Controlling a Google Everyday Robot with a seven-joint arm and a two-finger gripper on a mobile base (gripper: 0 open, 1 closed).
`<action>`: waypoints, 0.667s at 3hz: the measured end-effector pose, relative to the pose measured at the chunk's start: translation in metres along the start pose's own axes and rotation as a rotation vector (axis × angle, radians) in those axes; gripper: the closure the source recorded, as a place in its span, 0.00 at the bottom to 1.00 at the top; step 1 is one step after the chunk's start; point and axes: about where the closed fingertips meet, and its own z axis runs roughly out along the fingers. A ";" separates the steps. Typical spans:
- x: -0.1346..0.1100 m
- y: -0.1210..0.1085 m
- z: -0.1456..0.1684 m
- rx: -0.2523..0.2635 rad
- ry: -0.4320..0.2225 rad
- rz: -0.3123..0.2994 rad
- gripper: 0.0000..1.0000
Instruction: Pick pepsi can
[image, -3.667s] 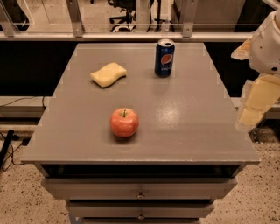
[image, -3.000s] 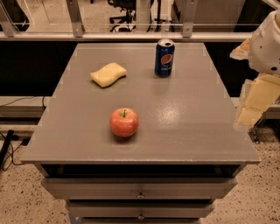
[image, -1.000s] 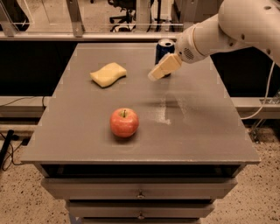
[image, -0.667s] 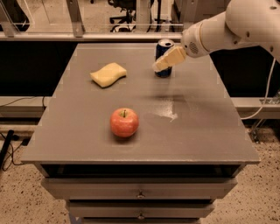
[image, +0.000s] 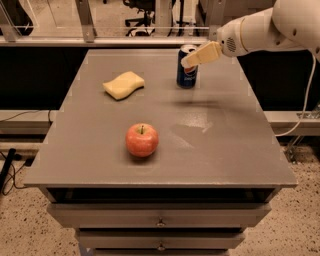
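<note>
The pepsi can (image: 187, 76) is seen upright near the far edge of the table (image: 225, 150), right of the sponge (image: 123, 85) and beyond the apple (image: 142, 140), with the gripper (image: 192, 58) held against its top, whether apart or closed cannot be told.

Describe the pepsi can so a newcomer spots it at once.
On the grey table, look near the far edge, right of the yellow sponge. The pepsi can stands there by the end effector, the only dark blue, silver-topped cylinder.
</note>
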 end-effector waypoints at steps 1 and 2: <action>0.000 0.000 0.000 0.000 0.000 0.000 0.00; 0.008 0.006 0.012 -0.007 -0.015 -0.009 0.00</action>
